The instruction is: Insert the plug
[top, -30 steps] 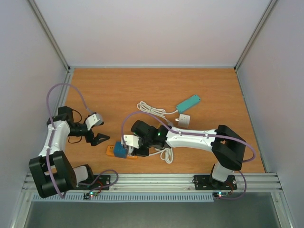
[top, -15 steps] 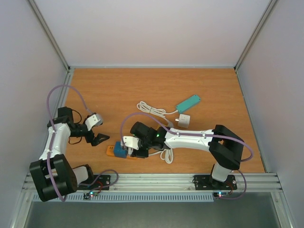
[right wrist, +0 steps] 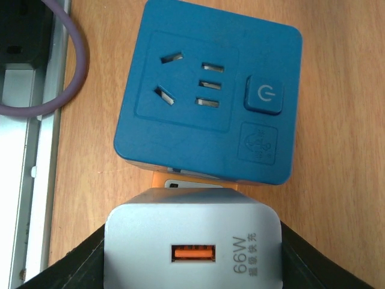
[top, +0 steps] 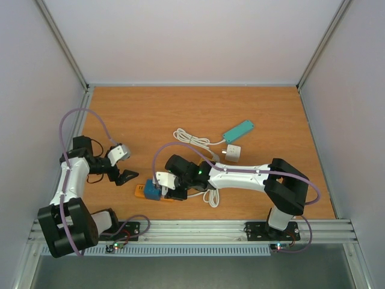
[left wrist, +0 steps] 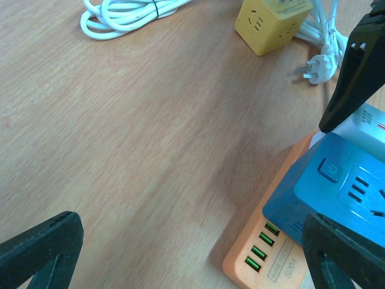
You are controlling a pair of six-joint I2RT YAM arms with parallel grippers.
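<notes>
An orange power strip (top: 139,191) lies near the table's front edge, with a blue cube socket (top: 152,192) sitting on it. My right gripper (top: 168,185) is shut on a grey 66W charger plug (right wrist: 192,247) and holds it over the strip (right wrist: 192,180), right beside the blue cube (right wrist: 207,90). The plug's prongs are hidden. My left gripper (top: 124,164) is open and empty, just left of the strip. In the left wrist view the strip's USB end (left wrist: 271,259) and the blue cube (left wrist: 337,192) lie between its spread fingers (left wrist: 36,253).
A coiled white cable (top: 191,138), a pale cube adapter (top: 232,152) and a teal power strip (top: 238,129) lie behind the right arm. A white plug (left wrist: 319,66) lies by the adapter (left wrist: 271,18). A purple cable (right wrist: 72,66) and the metal rail (right wrist: 30,150) run along the front edge.
The right gripper with the charger has edged slightly left towards the blue cube. The left gripper has stayed where it was.
</notes>
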